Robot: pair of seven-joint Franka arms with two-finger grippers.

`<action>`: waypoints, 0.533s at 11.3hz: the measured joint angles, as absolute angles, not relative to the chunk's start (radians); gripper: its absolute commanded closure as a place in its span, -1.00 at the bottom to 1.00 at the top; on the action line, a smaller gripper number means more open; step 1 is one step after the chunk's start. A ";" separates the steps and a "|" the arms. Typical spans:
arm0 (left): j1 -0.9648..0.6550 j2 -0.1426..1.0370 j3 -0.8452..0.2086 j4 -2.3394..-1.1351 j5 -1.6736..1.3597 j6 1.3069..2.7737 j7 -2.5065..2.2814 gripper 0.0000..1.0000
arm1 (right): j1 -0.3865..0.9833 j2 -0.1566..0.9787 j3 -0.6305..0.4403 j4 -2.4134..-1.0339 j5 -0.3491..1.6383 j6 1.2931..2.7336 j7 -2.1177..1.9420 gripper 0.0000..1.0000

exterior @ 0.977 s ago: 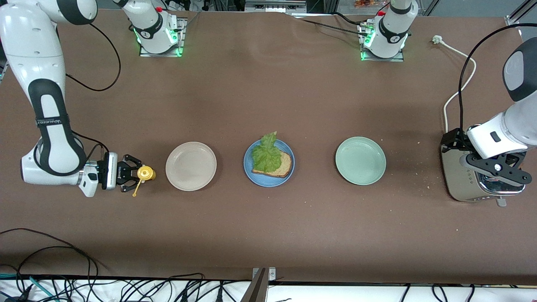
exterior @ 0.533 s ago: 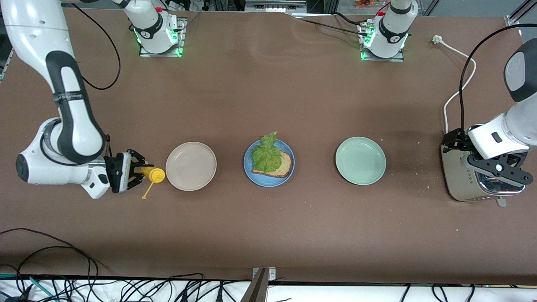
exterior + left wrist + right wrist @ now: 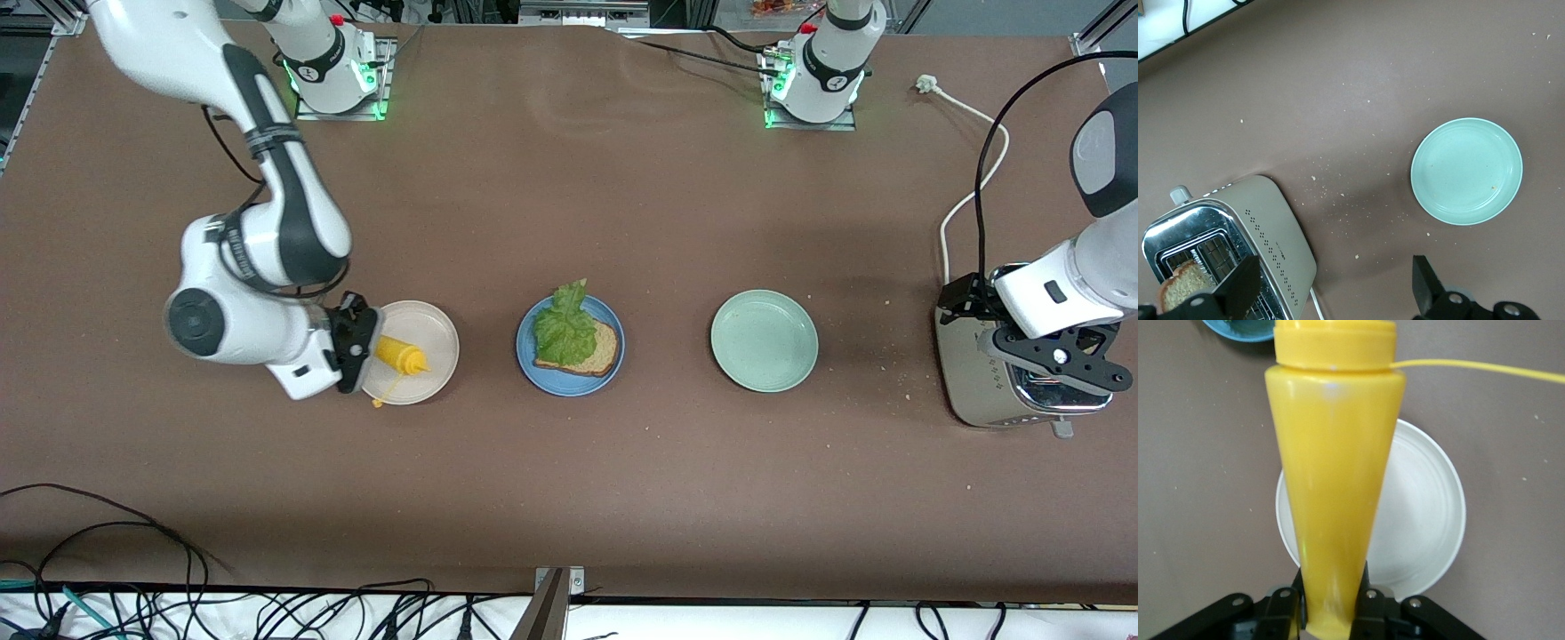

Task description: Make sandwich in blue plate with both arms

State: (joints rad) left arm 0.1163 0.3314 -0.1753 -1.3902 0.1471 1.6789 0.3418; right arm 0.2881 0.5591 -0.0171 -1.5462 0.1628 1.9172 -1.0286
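The blue plate (image 3: 613, 374) sits mid-table with one slice of brown toast (image 3: 597, 354) and a ruffled green lettuce leaf (image 3: 564, 325) on it. My right gripper (image 3: 366, 348) is shut on a yellow squeeze bottle (image 3: 400, 356) (image 3: 1331, 480) and holds it over the beige plate (image 3: 436, 333) (image 3: 1418, 513). My left gripper (image 3: 1058, 360) (image 3: 1335, 293) is open over the toaster (image 3: 987, 391) (image 3: 1265, 227). A slice of toast (image 3: 1181, 283) stands in a toaster slot.
A pale green plate (image 3: 764, 340) (image 3: 1466, 171) lies between the blue plate and the toaster. The toaster's white cord (image 3: 965, 178) runs toward the left arm's base. Crumbs lie around the toaster. Cables hang along the table's near edge.
My right arm has swung the yellow bottle from beside the beige plate to over it. The left gripper has barely moved.
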 measured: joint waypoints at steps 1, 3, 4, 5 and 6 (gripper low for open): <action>0.116 0.332 -0.175 -1.390 0.147 1.679 0.342 -1.00 | 0.328 0.556 -0.017 -1.546 0.109 1.917 -0.966 1.00; 0.117 0.332 -0.176 -1.390 0.147 1.679 0.342 -1.00 | 0.405 0.555 -0.019 -1.546 0.011 1.917 -0.871 1.00; 0.117 0.332 -0.176 -1.390 0.147 1.679 0.342 -1.00 | 0.443 0.554 -0.030 -1.546 -0.028 1.913 -0.842 1.00; 0.117 0.332 -0.176 -1.390 0.147 1.679 0.342 -1.00 | 0.493 0.554 -0.054 -1.546 -0.068 1.908 -0.817 1.00; 0.117 0.332 -0.176 -1.390 0.147 1.679 0.342 -1.00 | 0.555 0.554 -0.087 -1.546 -0.106 1.900 -0.791 1.00</action>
State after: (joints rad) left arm 0.1168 0.3317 -0.1765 -1.3902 0.1471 1.6789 0.3418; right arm 0.5551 0.5543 -0.0870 -1.5462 -0.1057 1.8999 -0.7911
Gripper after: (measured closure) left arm 0.000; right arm 0.718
